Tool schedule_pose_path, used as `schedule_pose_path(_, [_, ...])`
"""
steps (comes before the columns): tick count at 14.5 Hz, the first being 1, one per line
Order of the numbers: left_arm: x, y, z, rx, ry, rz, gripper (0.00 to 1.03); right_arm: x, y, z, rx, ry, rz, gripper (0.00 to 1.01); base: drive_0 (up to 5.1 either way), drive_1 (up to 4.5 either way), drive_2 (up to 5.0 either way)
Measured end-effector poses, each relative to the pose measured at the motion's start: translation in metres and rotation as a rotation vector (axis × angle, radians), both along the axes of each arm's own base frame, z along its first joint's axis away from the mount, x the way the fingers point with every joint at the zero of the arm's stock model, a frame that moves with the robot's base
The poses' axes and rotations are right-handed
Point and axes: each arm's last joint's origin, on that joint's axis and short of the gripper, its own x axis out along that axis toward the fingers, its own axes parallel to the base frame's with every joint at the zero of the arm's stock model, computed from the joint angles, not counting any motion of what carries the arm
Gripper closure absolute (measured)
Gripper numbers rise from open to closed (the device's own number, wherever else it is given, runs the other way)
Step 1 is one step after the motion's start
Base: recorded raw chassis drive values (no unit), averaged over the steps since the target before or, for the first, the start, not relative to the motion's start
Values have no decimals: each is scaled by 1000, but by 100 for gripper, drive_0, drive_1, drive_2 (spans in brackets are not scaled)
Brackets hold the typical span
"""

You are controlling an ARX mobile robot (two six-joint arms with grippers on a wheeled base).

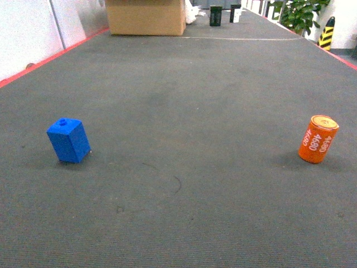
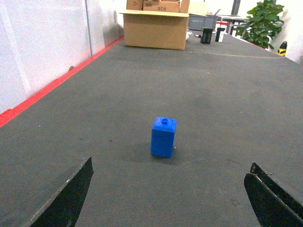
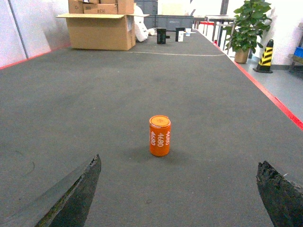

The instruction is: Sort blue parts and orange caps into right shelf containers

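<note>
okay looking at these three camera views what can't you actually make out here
- Right shelf containers: not in any view, so the drop-off spot is unknown.
- Left gripper: left wrist view shows only its two finger tips, spread wide; the bottom edge cuts the rest. Right gripper likewise in the right wrist view. Neither shows in the head view.
- Blue part: far faces hidden.
- Cardboard box: top cut by the head view's edge.
- Orange cap: its back.

Both grippers spread wide, low over the floor

Left gripper (image 2: 170, 198) and right gripper (image 3: 180, 196) each show two dark fingertips far apart, holding nothing
</note>
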Motion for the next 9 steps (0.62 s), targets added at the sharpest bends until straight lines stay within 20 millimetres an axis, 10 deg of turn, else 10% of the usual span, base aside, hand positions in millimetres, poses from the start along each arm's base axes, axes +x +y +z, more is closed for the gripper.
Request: schedule_pose_path(9, [0, 0, 0, 0, -2, 0, 5, 0, 0, 0, 0, -1, 0, 3, 1, 31, -29])
